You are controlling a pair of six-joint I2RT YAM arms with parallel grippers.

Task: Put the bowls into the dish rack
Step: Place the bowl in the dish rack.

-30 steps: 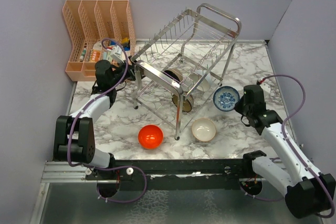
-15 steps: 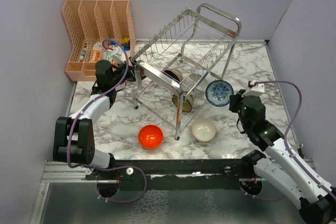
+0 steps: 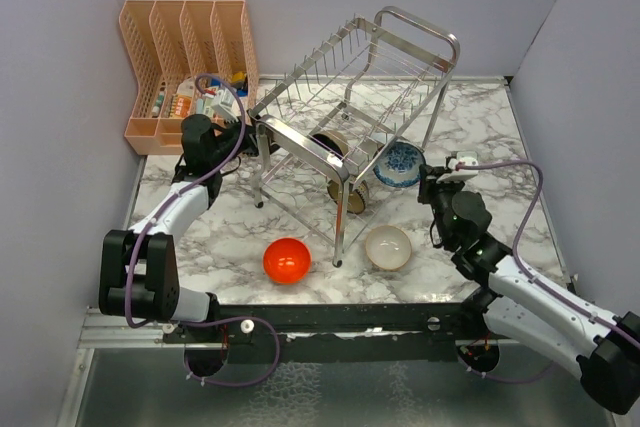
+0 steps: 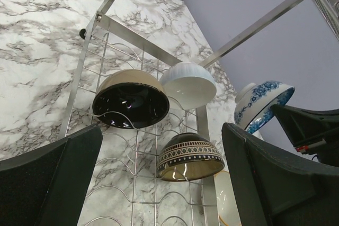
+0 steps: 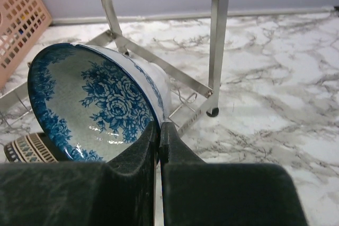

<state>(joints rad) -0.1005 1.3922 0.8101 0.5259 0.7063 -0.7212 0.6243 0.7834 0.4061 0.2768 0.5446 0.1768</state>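
Note:
The steel dish rack (image 3: 350, 97) stands in the middle of the table. Its lower tier (image 4: 122, 146) holds a black bowl (image 4: 131, 99), a white bowl (image 4: 188, 83) and a dark brown patterned bowl (image 4: 190, 157). My right gripper (image 3: 428, 185) (image 5: 159, 130) is shut on the rim of the white bowl with blue pattern (image 3: 400, 164) (image 5: 90, 104), held tilted in the air at the rack's right side. My left gripper (image 3: 250, 135) (image 4: 161, 130) stands open at the rack's left end. A red-orange bowl (image 3: 286, 260) and a beige bowl (image 3: 388, 246) sit on the table in front.
A peach slotted organiser (image 3: 190, 57) with small items stands at the back left. The rack's front leg (image 3: 340, 237) comes down between the red-orange and beige bowls. Grey walls close in both sides.
My right gripper has carried the blue-patterned bowl up and a little left, closer to the rack's right end. The left arm has not moved.

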